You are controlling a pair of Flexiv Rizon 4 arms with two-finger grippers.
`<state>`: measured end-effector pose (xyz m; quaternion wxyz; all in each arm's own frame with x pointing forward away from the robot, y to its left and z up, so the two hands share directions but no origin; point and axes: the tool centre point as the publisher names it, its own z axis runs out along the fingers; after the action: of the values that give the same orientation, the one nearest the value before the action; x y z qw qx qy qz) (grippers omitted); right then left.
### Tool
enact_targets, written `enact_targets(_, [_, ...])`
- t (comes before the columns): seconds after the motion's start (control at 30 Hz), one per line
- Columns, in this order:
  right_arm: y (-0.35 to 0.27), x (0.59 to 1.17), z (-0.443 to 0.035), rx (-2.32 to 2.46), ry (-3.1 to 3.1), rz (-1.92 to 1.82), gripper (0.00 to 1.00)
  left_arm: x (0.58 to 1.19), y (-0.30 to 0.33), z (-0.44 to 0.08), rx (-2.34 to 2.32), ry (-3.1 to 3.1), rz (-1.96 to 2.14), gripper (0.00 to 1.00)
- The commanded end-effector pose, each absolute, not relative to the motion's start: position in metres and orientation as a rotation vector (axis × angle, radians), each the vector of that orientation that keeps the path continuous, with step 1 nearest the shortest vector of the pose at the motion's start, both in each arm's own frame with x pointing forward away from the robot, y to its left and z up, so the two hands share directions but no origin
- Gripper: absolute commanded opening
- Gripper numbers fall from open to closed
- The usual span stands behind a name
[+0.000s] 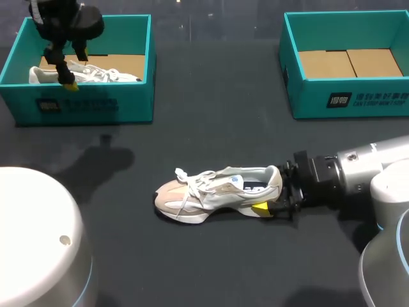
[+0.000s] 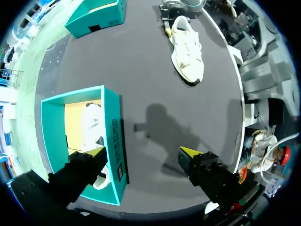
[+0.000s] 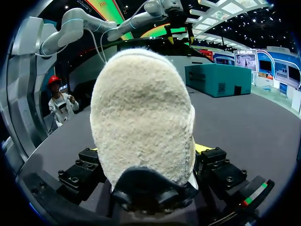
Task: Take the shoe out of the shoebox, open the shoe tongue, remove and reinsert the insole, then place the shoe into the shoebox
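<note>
Even overhead light, soft shadows on dark table

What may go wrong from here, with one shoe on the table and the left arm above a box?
1. The right arm's fingers grip the beige and white lace-up sneaker only at its heel; lifted so, it may sag or slip out.
2. The left arm's fingers stand open astride the wall of the teal cardboard shoebox; lowered straight, one may strike it instead of reaching the white shoe inside.

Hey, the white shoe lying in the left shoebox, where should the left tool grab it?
Grip the white shoe across its midfoot, probably, left tool descending from above: shoebox walls shield its sides, and lying lengthwise it offers its narrow width.
</note>
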<state>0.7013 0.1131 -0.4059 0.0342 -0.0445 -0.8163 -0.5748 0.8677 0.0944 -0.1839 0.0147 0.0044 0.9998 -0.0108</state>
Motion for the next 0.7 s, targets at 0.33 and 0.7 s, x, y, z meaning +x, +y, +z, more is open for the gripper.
enact_targets(0.33, [0.115,0.701,-0.407,-0.137,-2.513,-1.763,0.00,0.821,0.054,-0.197,-1.466,2.449,0.030,1.00])
enact_targets(0.7, [0.115,0.701,-0.407,-0.137,-2.513,-1.763,0.00,0.817,0.052,-0.196,-1.537,2.444,0.005,1.00])
